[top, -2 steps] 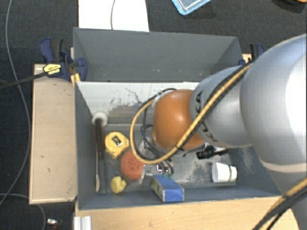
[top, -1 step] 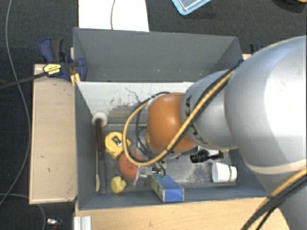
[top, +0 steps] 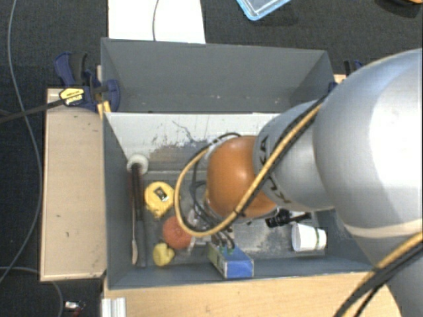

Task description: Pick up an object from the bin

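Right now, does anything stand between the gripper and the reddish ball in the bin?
Nothing visible does: the gripper is right beside the reddish ball, on its right. A yellow tape measure on the ball's far side and a small yellow thing on its near side crowd it.

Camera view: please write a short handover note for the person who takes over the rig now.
Gripper: low in the bin's lower-left part in the view, under the orange wrist cover; its grip cannot be judged.
Nearest: reddish round thing just left of it, blue box below it, yellow round thing up-left.
Also: small yellow thing in the lower-left corner, long-handled tool along the left wall, white cylinder on the right.
Done: nothing lifted out. Left: grasp one thing and raise it.
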Robot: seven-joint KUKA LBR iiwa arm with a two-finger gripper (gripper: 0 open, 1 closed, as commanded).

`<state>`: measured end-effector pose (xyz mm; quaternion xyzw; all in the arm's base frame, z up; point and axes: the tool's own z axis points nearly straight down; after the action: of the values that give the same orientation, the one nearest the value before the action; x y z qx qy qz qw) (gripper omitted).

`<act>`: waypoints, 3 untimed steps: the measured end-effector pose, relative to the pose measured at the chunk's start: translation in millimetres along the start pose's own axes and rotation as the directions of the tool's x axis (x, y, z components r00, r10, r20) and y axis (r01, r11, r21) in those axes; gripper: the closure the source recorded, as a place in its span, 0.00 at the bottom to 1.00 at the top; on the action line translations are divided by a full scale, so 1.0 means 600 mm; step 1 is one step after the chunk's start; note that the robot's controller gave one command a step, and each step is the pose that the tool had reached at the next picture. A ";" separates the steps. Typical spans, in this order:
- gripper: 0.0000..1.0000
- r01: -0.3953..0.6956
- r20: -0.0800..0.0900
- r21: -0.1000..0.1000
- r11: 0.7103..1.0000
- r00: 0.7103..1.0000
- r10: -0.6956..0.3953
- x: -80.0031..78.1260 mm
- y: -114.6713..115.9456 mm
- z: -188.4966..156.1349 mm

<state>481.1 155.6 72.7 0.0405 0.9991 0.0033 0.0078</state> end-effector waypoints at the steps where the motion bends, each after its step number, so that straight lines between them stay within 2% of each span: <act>1: 1.00 -0.002 0.000 0.000 1.000 1.000 0.002 0.000 0.000 0.000; 2: 1.00 0.015 -0.009 0.003 1.000 1.000 -0.015 -0.002 -0.010 -0.095; 3: 1.00 0.011 0.000 0.000 1.000 1.000 -0.011 -0.006 -0.011 -0.108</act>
<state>483.3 148.1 137.6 0.0349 0.9994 0.0034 0.0077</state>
